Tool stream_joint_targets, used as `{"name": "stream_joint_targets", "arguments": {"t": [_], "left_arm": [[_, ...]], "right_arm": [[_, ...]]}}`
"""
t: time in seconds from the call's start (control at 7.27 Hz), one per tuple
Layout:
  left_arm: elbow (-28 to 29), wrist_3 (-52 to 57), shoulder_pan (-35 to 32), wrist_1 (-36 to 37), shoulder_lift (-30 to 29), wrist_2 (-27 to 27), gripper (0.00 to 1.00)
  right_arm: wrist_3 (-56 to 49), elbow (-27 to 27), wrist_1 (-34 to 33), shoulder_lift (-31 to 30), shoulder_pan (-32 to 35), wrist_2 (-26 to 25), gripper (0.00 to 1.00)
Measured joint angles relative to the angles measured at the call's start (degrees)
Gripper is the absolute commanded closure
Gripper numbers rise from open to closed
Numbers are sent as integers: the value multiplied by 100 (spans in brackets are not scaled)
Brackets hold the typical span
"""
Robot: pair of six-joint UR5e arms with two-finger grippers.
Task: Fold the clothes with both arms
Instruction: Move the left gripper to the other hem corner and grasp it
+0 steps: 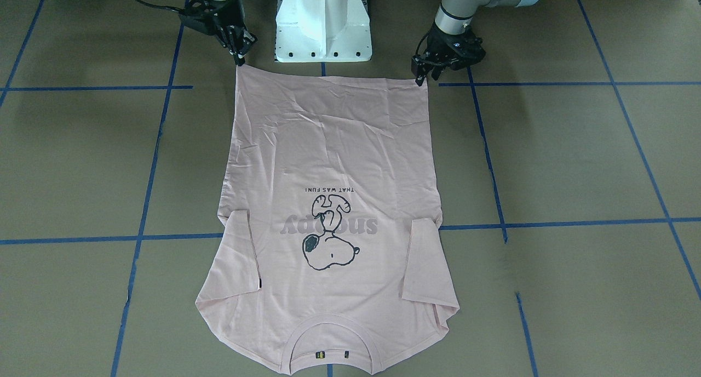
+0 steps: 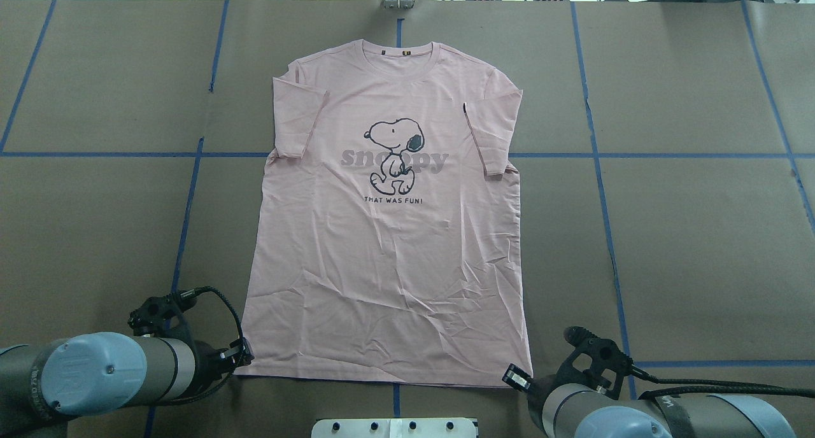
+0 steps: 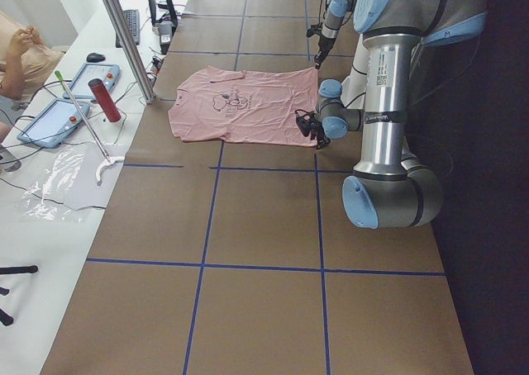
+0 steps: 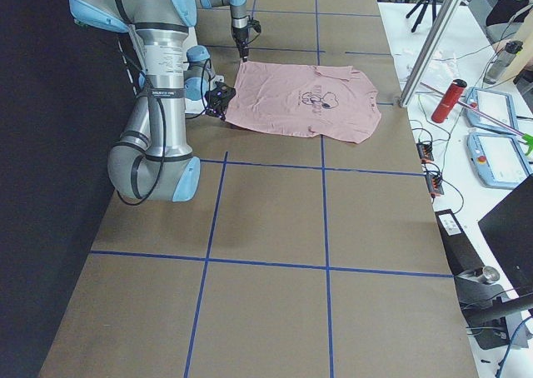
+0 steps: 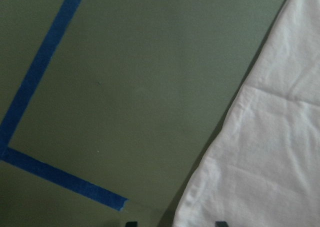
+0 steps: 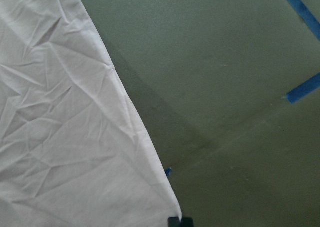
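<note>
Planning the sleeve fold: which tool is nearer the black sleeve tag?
Right. The right tool sits at the hem corner on the sleeve tag's side of the shirt; the left tool is at the opposite hem corner, straight across from it.

Two silver-grey jointed robot arms with light-blue joint caps and black cables. The left arm (image 2: 95,374) comes in low from the left edge of the overhead view. Its wrist angles downward, so the black left pincer (image 1: 426,75) sits close over the surface (image 2: 668,234). In the left wrist view its two fingertips (image 5: 131,223) stand clearly apart. The right arm (image 2: 637,419) mirrors this pose from the right edge. The right pincer (image 1: 240,58) also tilts down to the surface, and its fingertips (image 6: 174,221) are drawn together into one narrow point. From the sides, each near arm shows a thick section standing upright.
</note>
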Motion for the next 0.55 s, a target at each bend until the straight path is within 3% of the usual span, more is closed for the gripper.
{"name": "stream_joint_targets", "arguments": {"t": [0.28,0.55], "left_arm": [[10,0,7,2,-9,0,72],[12,0,18,53,-10,0,100]], "right_arm": [[-3,3,0,0,-2,0,100],[-4,4,0,5,-5,0,100]]}}
